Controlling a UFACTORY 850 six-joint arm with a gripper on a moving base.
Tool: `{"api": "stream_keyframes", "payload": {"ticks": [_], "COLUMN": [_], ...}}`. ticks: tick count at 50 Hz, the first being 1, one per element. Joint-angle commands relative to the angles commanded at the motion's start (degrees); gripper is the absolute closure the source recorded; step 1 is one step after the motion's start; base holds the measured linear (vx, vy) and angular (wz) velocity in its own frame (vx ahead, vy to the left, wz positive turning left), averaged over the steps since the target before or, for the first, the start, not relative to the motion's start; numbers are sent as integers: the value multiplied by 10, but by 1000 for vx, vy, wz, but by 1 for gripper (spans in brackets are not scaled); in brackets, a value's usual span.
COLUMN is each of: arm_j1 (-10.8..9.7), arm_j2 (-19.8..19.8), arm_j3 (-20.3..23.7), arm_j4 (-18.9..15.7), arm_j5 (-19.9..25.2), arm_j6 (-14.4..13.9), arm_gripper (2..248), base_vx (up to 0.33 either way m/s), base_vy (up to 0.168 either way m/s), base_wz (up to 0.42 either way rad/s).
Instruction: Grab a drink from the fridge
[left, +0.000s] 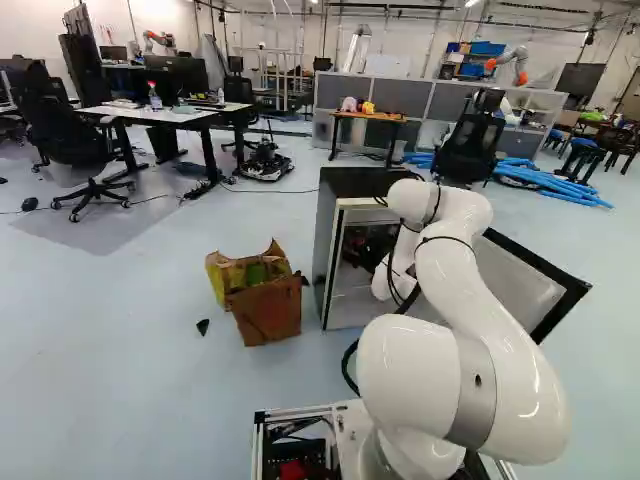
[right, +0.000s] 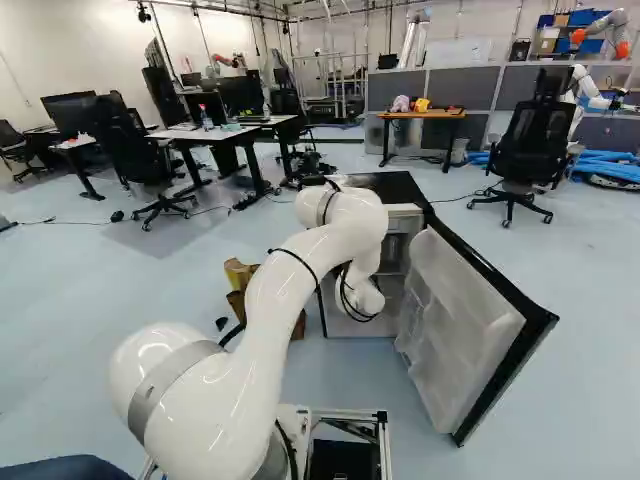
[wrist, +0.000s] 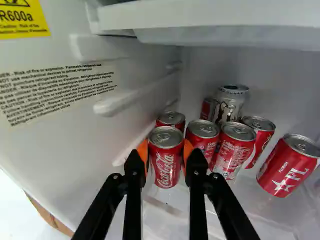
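Drink can (wrist: 166, 167), clamped from both sides by end effector (wrist: 165, 150) inside fridge (left: 360, 181): withdraw level to avoid striking shelf (wrist: 215, 19) overhead through early lifting, toppling neighbouring cans (wrist: 234, 150) through sideways drift, or slippage through insufficient grip.

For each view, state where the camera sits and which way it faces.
Left base view: on the base, behind and left of the arm, facing ahead and down towards the fridge; arm right of middle.
Right base view: behind and right, facing likewise; arm left of middle.
Wrist view: on the wrist, looking along the gripper at cans inside the fridge; two fingers show.
Both base views share fridge and door.
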Motion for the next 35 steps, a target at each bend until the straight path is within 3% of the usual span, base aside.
{"api": "stream_keyframes", "payload": {"ticks": [35], "arm_j1": [0], "arm_j2": [24], "arm_j3": [21], "arm_j4": [0], "arm_j5": [0], "arm_j6": [0], "arm_gripper": [159], "base_vx": [0], "base_vy": [0], "base_wz": [0]}}
